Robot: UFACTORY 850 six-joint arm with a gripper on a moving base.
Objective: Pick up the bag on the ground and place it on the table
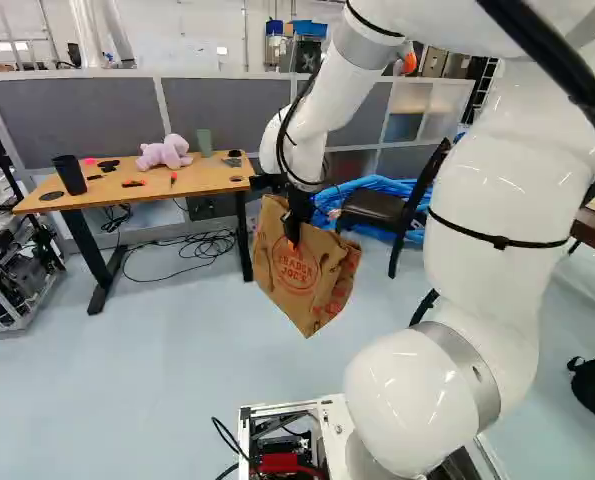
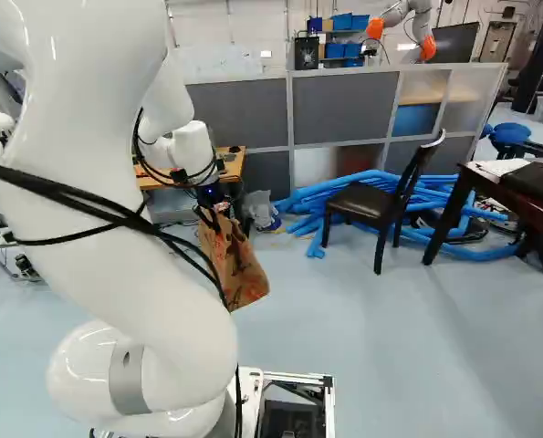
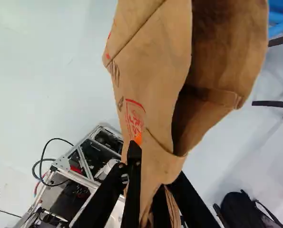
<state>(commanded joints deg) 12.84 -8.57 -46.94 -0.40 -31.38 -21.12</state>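
In the left base view my gripper (image 1: 295, 222) is shut on the upper part of a brown paper bag (image 1: 302, 282), which hangs tilted above the floor. The same bag (image 2: 234, 274) shows beyond my arm in the right base view. The wrist view has the gripper (image 3: 148, 192) pinching the bag's paper edge (image 3: 155, 164) between its fingers, the bag's mouth gaping beside them. Farther off, left of the bag in the left base view, stands the wooden table (image 1: 212, 176), apart from it.
On the table are a pink plush toy (image 1: 164, 152), a black cup (image 1: 70, 175), a green cup (image 1: 205, 142) and small items. Cables (image 1: 202, 245) lie under it. A black chair (image 2: 367, 203) and blue tubes (image 2: 298, 203) are to the right. Another robot (image 2: 403, 14) stands behind the partition.
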